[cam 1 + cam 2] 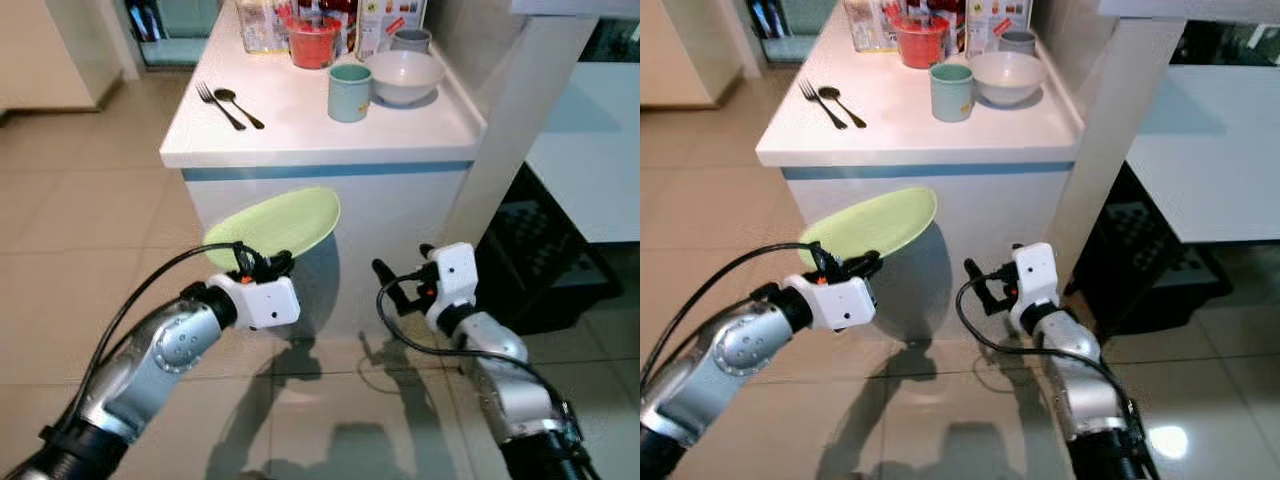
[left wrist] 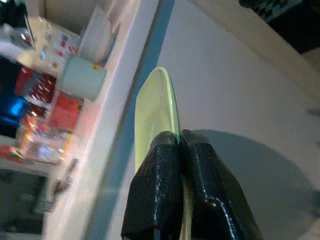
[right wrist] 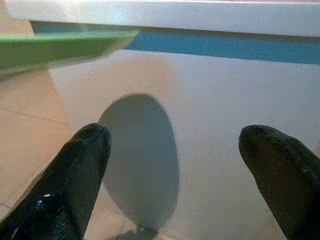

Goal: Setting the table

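Tabletop (image 1: 300, 125), white and smooth with a rounded front edge and a blue strip beneath, stands above and ahead of both sets of jaws. The left gripper (image 1: 262, 264) has its jaws pressed onto the near rim of a thin, glossy pale-green plate (image 1: 278, 225), held tilted below the edge, against the white cabinet front. The right gripper (image 1: 398, 284) hangs beside it, jaws spread, apart from the plate. Beyond the edge, bare surface lies between a dark fork (image 1: 219, 105) and spoon (image 1: 238, 106) and a teal mug (image 1: 350, 91) beside a round white bowl (image 1: 403, 75).
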